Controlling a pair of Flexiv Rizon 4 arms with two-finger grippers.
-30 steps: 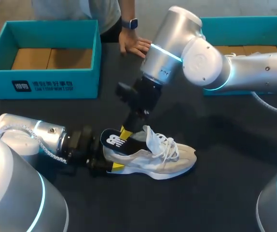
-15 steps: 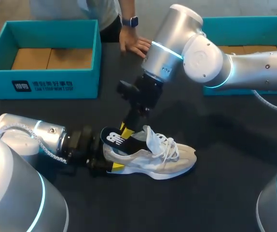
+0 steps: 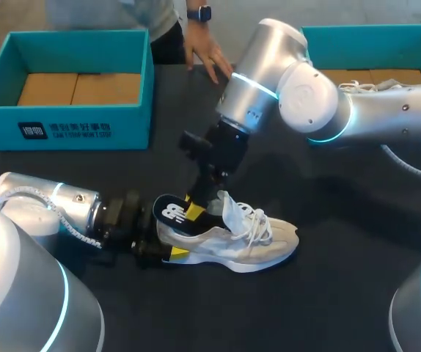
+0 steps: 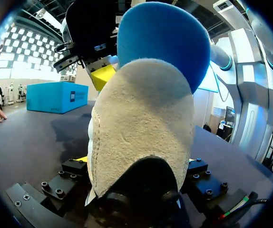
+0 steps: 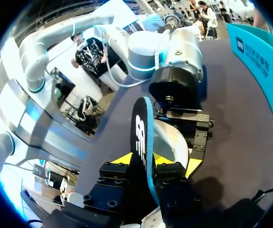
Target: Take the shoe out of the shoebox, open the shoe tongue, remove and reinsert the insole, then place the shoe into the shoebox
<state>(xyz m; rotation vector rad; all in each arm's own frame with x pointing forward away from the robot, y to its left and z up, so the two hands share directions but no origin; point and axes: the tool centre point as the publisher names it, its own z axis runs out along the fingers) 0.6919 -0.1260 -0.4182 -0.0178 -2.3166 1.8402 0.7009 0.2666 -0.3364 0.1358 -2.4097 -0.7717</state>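
A beige sneaker point(image 3: 229, 238) lies on its sole on the black table, white laces loose and tongue pulled up. My left gripper point(image 3: 165, 249) comes in low from the left, shut on the heel; in the left wrist view the suede heel point(image 4: 141, 133) fills the space between its fingers. A black-and-blue insole point(image 3: 170, 209) stands up out of the shoe's opening. My right gripper point(image 3: 194, 210) reaches down from above to the insole. In the right wrist view the insole point(image 5: 143, 137) stands edge-on inside my right gripper point(image 5: 143, 161), whose yellow fingertips point(image 5: 120, 159) sit slightly apart from it.
An open teal shoebox point(image 3: 78, 128) stands at the back left. A second teal box point(image 3: 372, 33) stands at the back right, behind my right arm. A person's hand point(image 3: 209, 55) rests at the table's far edge between the boxes.
My right gripper's fingers have parted a little around the insole and its wrist has shifted slightly. The person's hand drew back. The shoe and left gripper have not moved.
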